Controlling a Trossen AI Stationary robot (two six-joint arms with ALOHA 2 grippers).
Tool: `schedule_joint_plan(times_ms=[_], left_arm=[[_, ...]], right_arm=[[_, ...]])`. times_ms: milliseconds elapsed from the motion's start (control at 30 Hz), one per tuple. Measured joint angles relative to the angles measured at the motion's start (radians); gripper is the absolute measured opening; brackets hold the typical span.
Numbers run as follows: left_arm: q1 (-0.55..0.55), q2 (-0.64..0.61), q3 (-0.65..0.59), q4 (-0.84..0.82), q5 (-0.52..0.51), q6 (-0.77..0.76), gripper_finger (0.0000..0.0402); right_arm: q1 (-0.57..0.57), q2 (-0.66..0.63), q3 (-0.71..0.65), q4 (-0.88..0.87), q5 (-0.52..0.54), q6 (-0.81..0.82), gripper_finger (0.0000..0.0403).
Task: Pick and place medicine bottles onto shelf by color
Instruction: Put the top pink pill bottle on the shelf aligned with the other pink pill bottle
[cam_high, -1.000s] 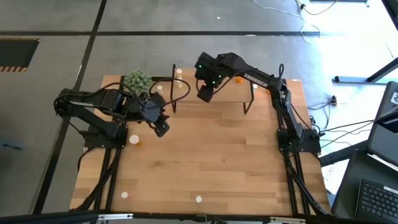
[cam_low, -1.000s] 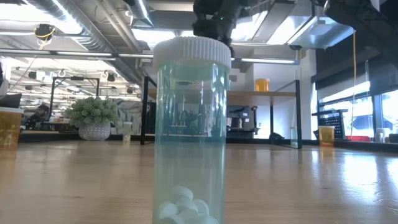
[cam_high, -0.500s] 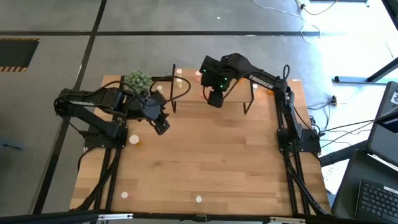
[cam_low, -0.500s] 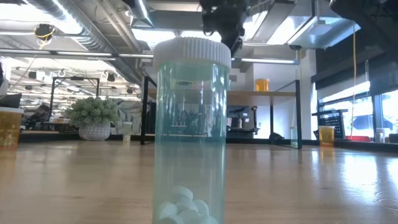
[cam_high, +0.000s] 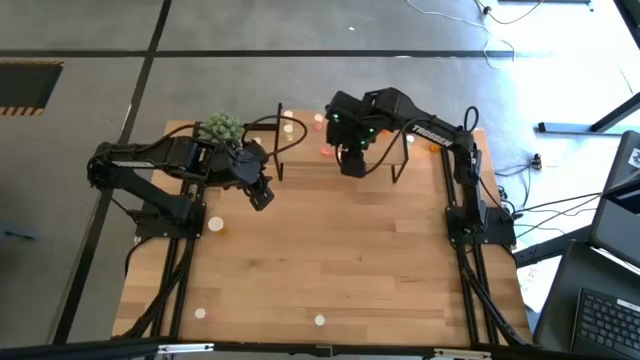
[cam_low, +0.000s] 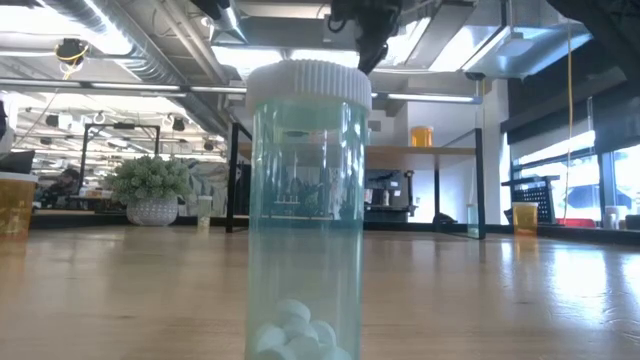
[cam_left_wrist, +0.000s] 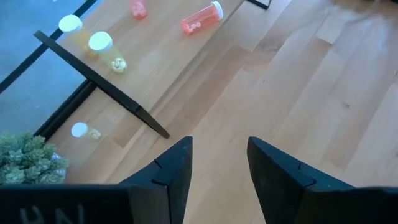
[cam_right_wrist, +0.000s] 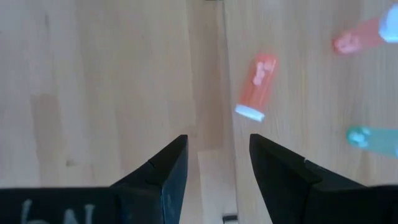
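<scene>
Right wrist view: pink bottle (cam_right_wrist: 259, 86) lies just beyond right gripper's (cam_right_wrist: 216, 163) open, empty jaws.

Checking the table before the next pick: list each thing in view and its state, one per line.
Left gripper: jaws open, empty, above the bare table.
Right gripper: jaws open, empty, over the shelf edge.
Pink bottle: lying on its side on the shelf, capped.
Green bottle: upright on the table, capped, pills at bottom.
Yellow bottles: upright, capped.
</scene>
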Motion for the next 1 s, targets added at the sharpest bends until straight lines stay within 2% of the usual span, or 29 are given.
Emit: schedule_joint_plan(times_ms=[200,333,467,700,1000], left_arm=[[0.000,0.000,0.000,0.000,0.000,0.003,0.0149],[0.000,0.000,0.000,0.000,0.000,0.004,0.0149],[0.000,0.000,0.000,0.001,0.000,0.004,0.0149],[0.000,0.000,0.000,0.001,0.001,0.004,0.0149],[0.001,0.000,0.000,0.018,-0.001,0.004,0.0149]], right_arm=[[-0.009,0.000,-0.012,-0.004,-0.040,0.044,0.0174],[-0.011,-0.025,-0.118,0.031,-0.098,0.067,0.0174],[-0.011,-0.100,-0.259,0.137,-0.098,0.100,0.0174],[-0.014,-0.242,-0.454,0.443,-0.089,0.134,0.0174],[-0.019,-0.258,-0.603,0.540,0.042,0.141,0.0174]])
